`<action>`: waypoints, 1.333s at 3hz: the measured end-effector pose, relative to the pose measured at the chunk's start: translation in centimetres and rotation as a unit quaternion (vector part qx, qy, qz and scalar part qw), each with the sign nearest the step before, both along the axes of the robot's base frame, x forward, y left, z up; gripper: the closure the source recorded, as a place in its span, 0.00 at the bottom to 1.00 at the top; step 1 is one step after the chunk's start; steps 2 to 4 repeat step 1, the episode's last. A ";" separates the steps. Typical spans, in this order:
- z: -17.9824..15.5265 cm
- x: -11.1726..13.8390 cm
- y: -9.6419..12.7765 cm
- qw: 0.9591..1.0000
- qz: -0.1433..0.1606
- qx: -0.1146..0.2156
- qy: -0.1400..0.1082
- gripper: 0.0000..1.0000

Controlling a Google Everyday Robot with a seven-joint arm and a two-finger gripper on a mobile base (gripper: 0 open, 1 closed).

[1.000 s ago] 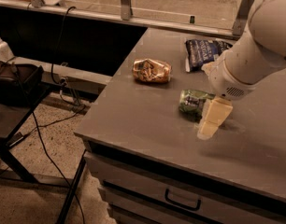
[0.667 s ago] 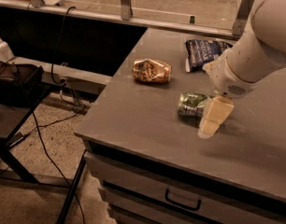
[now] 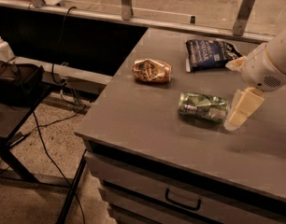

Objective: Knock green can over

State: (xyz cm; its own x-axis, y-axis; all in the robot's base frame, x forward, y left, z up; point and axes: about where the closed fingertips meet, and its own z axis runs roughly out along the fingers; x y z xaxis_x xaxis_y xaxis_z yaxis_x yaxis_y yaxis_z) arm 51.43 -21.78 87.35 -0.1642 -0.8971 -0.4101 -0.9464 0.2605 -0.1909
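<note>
The grey worktop (image 3: 147,125) bears the green can (image 3: 203,107) on its side toward the right edge, a dented gold can (image 3: 152,71) nearer the left edge, a blue chip bag (image 3: 210,54) by the far edge; the gripper (image 3: 241,107) is just beside the green can

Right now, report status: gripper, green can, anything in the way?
Status: gripper low over the table, close beside the green can. That can lies on its side. The gold can and blue chip bag sit apart, nothing in between.
</note>
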 end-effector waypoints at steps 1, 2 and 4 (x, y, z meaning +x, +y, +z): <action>0.2 0.2 -0.1 1.000 0.004 0.002 -0.003 0.00; 0.2 0.2 -0.1 1.000 0.004 0.002 -0.003 0.00; 0.2 0.2 -0.1 1.000 0.004 0.002 -0.003 0.00</action>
